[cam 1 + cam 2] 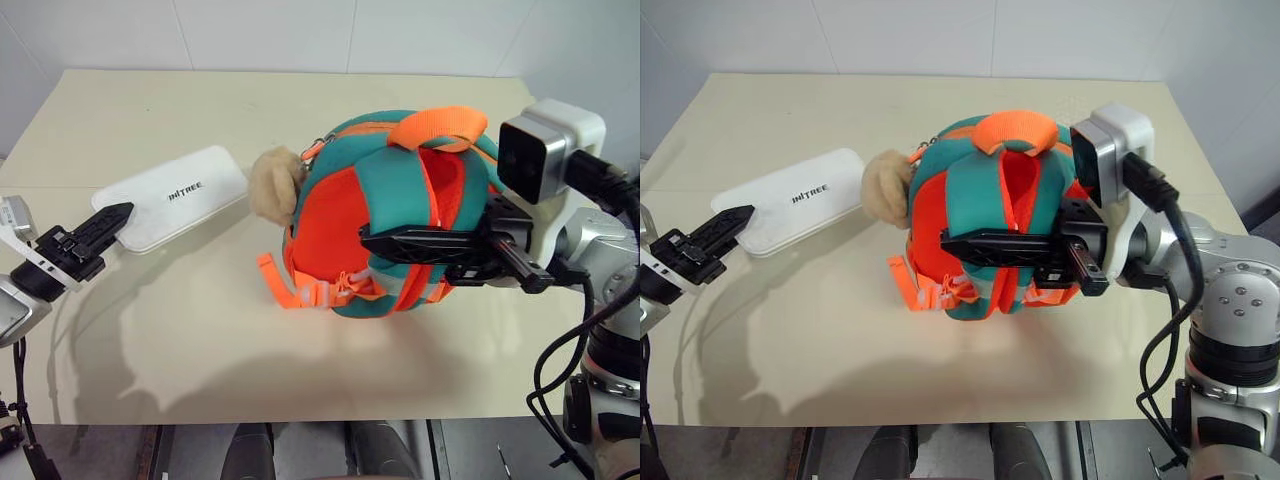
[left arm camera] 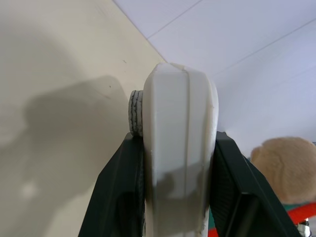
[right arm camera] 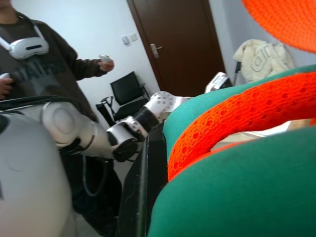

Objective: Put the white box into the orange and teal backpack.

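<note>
Plastic, flat and rigid: the white box (image 1: 178,197) is looking like a light, hard-shelled case with rounded corners and a smooth lid, so it is probably going to be slippery under bare fingers and is best taken across its thin edges near one end, which is how it is being held now. It is being held above the cream table (image 1: 200,340), well to the left of the orange and teal backpack (image 1: 385,215), with its near corner between the fingers of the left gripper (image 1: 118,216); the left wrist view is showing those two black fingers pressing against both faces of the case, so this gripper is clamping it. The backpack is sitting upright near the table's middle, soft and padded, likely to sag or tip if pushed, with a tan plush bear (image 1: 275,184) hanging on the side facing the box. The right gripper (image 1: 372,243) is lying level across the near side of the backpack with its fingers drawn together, seemingly hooked in the teal and orange trim, though what it is gripping, if anything, is unclear. The bag's orange back panel is showing between the teal shoulder straps under the orange top handle (image 1: 438,127). A person is standing in the background of the right wrist view.
</note>
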Controlling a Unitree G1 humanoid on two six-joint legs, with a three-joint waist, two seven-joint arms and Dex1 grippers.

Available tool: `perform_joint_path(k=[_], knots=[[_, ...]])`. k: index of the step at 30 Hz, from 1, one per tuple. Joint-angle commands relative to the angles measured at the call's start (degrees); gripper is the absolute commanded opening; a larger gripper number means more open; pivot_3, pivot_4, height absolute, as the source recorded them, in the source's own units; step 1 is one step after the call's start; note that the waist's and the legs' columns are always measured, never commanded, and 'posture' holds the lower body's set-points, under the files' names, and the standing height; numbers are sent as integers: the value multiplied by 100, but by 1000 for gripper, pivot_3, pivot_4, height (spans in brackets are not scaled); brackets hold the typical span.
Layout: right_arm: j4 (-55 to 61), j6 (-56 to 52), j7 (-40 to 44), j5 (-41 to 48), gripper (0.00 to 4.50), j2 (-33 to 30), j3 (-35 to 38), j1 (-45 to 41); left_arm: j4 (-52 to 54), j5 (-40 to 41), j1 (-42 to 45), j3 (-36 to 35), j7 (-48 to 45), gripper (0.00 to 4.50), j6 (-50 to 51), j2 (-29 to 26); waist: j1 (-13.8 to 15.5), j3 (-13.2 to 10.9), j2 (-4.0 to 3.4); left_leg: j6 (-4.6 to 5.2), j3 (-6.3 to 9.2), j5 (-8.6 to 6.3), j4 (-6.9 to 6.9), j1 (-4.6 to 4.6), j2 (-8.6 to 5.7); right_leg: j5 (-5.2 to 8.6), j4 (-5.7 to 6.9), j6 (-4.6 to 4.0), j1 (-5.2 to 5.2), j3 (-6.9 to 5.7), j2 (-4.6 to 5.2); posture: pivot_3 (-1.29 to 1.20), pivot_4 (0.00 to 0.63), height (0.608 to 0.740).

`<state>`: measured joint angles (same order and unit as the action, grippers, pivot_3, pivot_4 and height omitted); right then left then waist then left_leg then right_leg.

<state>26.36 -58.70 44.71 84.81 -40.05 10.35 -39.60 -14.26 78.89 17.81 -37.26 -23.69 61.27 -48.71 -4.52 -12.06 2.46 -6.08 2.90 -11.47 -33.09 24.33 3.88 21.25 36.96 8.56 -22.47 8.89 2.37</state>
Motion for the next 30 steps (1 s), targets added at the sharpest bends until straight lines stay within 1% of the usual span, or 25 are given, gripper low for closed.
perform_joint_path(k=[1, 5, 8, 12, 17, 21, 25, 30], knots=[[467, 268, 689, -412, 0, -283, 53, 357, 21, -86, 184, -61, -279, 1301, 46, -80, 16, 0, 0, 0, 0, 0, 0, 0, 0, 0, -1, 0, 0, 0, 0, 0, 150, 740], [597, 868, 1695, -1819, 0, -744, -500, 879, -23, -292, 326, 98, -553, 1301, 167, -101, 77, 1, 1, 2, -2, -2, -8, 1, -1, 0, -3, 1, 1, -2, 0, 0, 150, 740], [465, 1218, 2117, -2306, 0, -804, -688, 1032, 59, -409, 481, 321, -771, 1301, 296, -82, 99, 1, 1, 3, -3, -2, -19, 0, -1, 0, 7, 3, 1, -1, -1, 0, 150, 740], [301, 1456, 2431, -2673, 0, -766, -877, 1081, 181, -609, 790, 688, -1054, 1301, 452, -72, 132, 1, 1, 3, -3, -2, -34, 0, -1, -3, 14, 7, 7, -1, -2, 0, 150, 740], [75, 1755, 2684, -3173, 0, -708, -1132, 1130, 260, -762, 1158, 894, -1333, 1301, 607, -168, 124, 1, 1, 3, -2, -2, -38, 0, -1, -4, 15, 9, 8, -1, -2, 0, 150, 740], [-36, 1864, 2777, -3329, 0, -683, -1210, 1119, 517, -617, 1273, 752, -1379, 1301, 819, -299, 111, 1, 1, 3, -2, -2, -36, 0, -1, -4, 16, 9, 6, 0, -2, 0, 150, 740], [-117, 1917, 2808, -3375, 0, -686, -1191, 1117, 1087, -236, 1088, 434, -1267, 1301, 1162, -460, 125, 1, 1, 3, -2, -2, -38, 0, 0, -4, 17, 9, 8, 0, -1, 0, 150, 740], [-257, 1983, 2910, -3477, 0, -690, -1213, 1091, 1453, -15, 750, 78, -1192, 1301, 1454, -669, 112, 1, 1, 3, -3, -2, -46, -4, 0, -3, 31, 8, 7, 3, -2, 0, 150, 740]])
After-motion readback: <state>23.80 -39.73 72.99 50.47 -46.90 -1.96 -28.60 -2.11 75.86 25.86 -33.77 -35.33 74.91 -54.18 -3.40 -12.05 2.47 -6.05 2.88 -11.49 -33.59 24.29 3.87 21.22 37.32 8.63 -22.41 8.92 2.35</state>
